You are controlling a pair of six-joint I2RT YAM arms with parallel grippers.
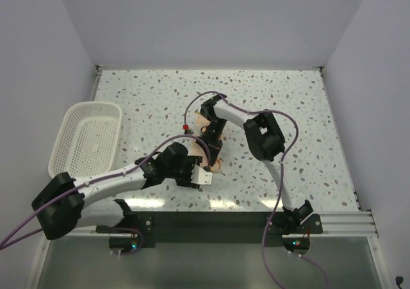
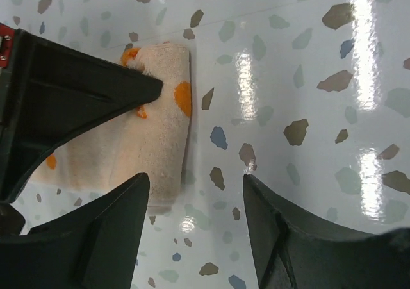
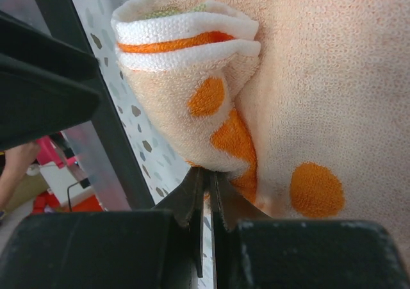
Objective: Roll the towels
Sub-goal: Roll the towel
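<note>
The towel [image 1: 202, 123] is a small peach and cream roll with orange spots, lying at the table's middle. In the left wrist view the towel roll [image 2: 157, 132] lies just left of and beyond my left gripper [image 2: 195, 186], which is open over bare table and holds nothing. My left gripper [image 1: 203, 173] sits at the roll's near end. My right gripper [image 1: 212, 149] reaches over the roll from the far side. Up close the right gripper [image 3: 206, 173] is shut, its tips pressed against the towel's [image 3: 307, 84] folded edge.
A white mesh basket [image 1: 96, 105] stands at the left side of the speckled table [image 1: 288, 109]. The right arm's black link [image 2: 64, 103] crosses the upper left of the left wrist view. A metal rail [image 1: 333, 222] runs along the near edge.
</note>
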